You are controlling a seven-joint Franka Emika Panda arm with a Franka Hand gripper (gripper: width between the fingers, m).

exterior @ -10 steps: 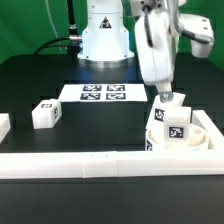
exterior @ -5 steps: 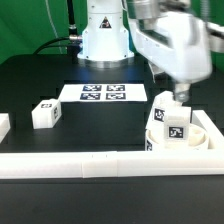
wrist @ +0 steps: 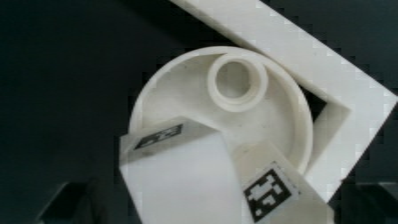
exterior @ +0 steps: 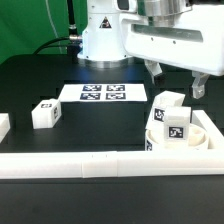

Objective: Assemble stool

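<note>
Jaws spread wide, empty, above tag-marked white legs (exterior: 170, 122) on round seat (exterior: 205, 140)

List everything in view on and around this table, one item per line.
seat: one, white round disc, in the corner of the rails at the exterior view's right.
legs on the seat: two, white with black-and-white tags, standing on the seat.
loose leg: one, white with a tag, on the table at the exterior view's left.
cut-off piece: one, white, at the exterior view's left edge; too little shows to name it.
rails: two stretches, white, along the front and the exterior view's right side.
marker board: one, white with tags, flat at mid-table.
table: one, black.
robot base: one, white, behind the marker board.
gripper: one, open, above the legs on the seat, holding nothing.
</note>
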